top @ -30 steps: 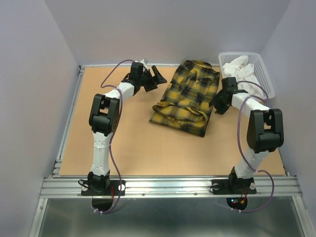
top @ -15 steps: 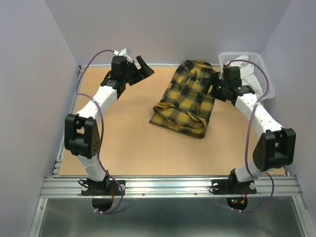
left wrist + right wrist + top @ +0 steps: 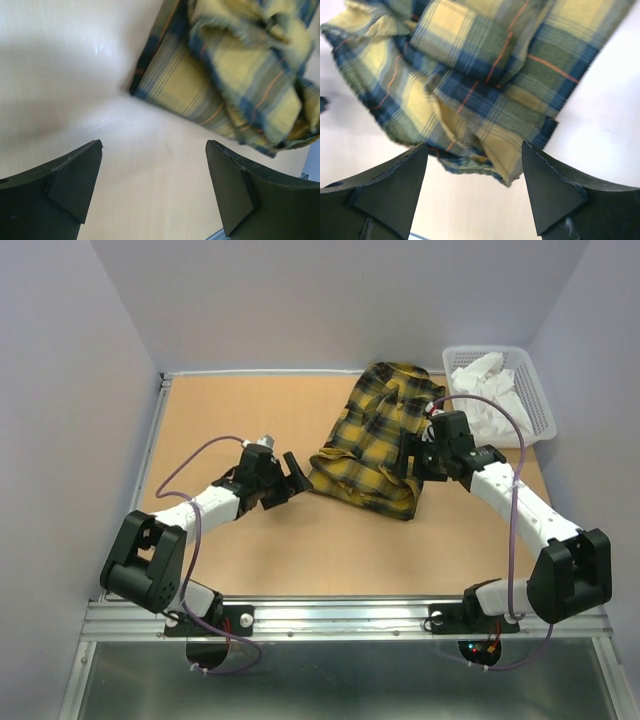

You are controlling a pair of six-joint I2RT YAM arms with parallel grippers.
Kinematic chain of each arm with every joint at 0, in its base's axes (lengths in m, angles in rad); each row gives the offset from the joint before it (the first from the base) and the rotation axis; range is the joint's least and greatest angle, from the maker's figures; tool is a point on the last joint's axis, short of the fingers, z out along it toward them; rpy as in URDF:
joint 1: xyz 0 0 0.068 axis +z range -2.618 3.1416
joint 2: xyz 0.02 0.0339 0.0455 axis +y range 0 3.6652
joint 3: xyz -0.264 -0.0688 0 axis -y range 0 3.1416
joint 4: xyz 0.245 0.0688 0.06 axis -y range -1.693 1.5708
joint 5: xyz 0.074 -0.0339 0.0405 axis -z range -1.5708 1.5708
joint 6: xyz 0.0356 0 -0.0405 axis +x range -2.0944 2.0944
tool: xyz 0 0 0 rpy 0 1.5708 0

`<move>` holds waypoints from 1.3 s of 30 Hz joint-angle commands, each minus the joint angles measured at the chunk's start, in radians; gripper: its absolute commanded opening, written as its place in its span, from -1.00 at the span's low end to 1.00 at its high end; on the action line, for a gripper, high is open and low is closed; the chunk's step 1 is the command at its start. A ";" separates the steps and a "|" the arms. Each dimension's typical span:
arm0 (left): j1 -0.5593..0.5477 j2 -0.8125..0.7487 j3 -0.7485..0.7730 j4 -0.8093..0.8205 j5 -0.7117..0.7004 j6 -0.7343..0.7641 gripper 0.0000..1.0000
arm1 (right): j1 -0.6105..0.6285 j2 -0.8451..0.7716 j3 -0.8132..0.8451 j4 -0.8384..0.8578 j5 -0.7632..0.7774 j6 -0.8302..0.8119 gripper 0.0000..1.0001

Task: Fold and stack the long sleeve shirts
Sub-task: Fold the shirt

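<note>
A yellow and dark plaid long sleeve shirt (image 3: 380, 435) lies partly folded on the brown table, collar toward the back. My left gripper (image 3: 290, 478) is open and empty, just left of the shirt's near left corner (image 3: 145, 85). My right gripper (image 3: 412, 462) is open and empty above the shirt's right near edge; the plaid cloth (image 3: 485, 75) fills the upper part of its wrist view, with its folded hem between the fingers (image 3: 545, 190).
A white mesh basket (image 3: 535, 390) holding white cloth (image 3: 485, 380) stands at the back right, beside the shirt. A metal rail (image 3: 340, 618) runs along the table's near edge. Grey walls close in the back and sides.
My left arm has swung from the back left down to the shirt's near left corner. My right gripper has moved forward and left from beside the basket onto the shirt's right edge.
</note>
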 commanded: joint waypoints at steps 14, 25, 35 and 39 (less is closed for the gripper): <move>-0.180 0.224 -0.075 0.448 -0.141 -0.383 0.65 | 0.012 -0.065 -0.028 0.015 -0.005 -0.041 0.61; -0.247 0.382 -0.038 0.540 -0.193 -0.458 0.06 | 0.012 -0.111 -0.054 0.009 -0.033 -0.067 0.61; -0.247 0.227 -0.110 0.371 -0.270 -0.356 -0.73 | 0.119 -0.108 -0.051 0.005 -0.091 -0.089 0.61; -0.234 0.086 -0.148 0.176 -0.330 -0.241 -0.81 | 0.269 -0.076 -0.049 0.009 -0.009 -0.090 0.61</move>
